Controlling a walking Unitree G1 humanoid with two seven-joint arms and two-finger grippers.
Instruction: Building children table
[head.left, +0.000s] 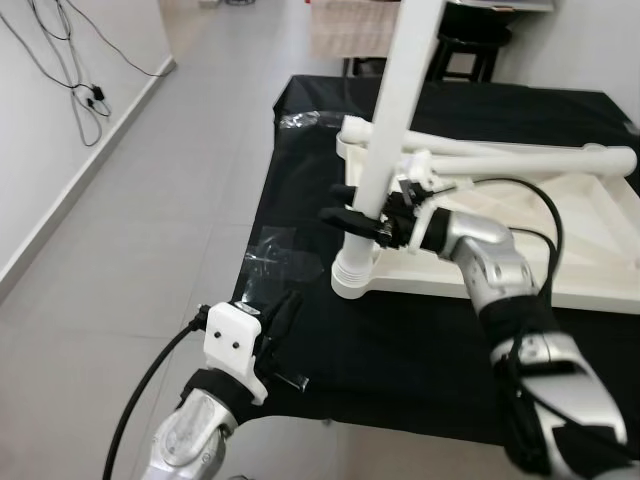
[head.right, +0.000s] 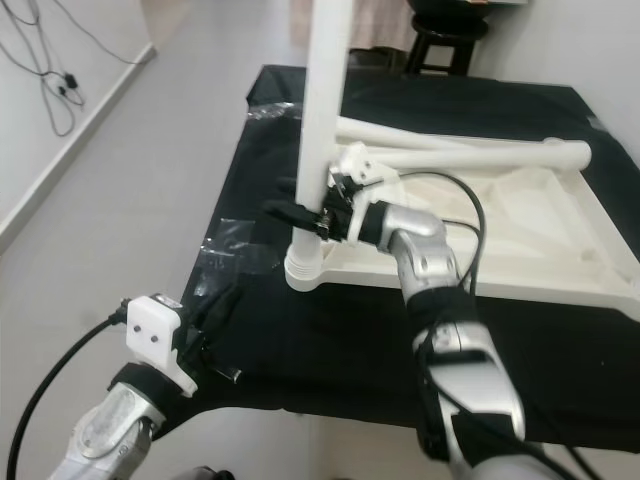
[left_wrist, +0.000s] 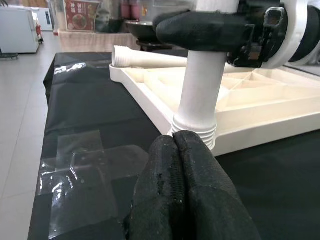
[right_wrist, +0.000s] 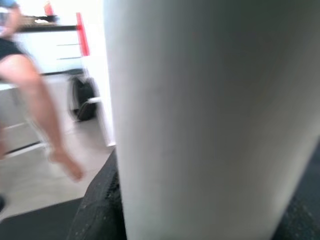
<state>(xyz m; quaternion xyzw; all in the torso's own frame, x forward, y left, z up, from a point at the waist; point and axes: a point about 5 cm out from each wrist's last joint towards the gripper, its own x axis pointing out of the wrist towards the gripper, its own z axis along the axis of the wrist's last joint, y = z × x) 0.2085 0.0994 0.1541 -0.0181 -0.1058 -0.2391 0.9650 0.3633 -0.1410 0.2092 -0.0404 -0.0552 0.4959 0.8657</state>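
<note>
Even daylight filling room, head views a little blurred, slightly washed out on white table leg (head.left: 395, 110). Tape (left_wrist: 85, 172) on black cloth (head.left: 300, 200) catching glare. Soft shadows lying under white frame (head.left: 590, 250). Left wrist view crisp further off, near black fingers (left_wrist: 185, 195) slightly soft. Right wrist view blurring heavily; leg looming close, background smearing, bright window light bleaching top.

A white table leg (head.left: 388, 135) was held upright by the right tool (head.left: 352, 222), its black fingers closed around it just above the threaded collar at a corner of the upturned white tabletop (head.left: 560, 240). Two more legs (head.left: 520, 157) were laid across the tabletop on the black-covered bench (head.left: 400, 350). The left tool (head.left: 285, 312) was held low near the bench's near edge, by clear tape (head.left: 262, 262).
</note>
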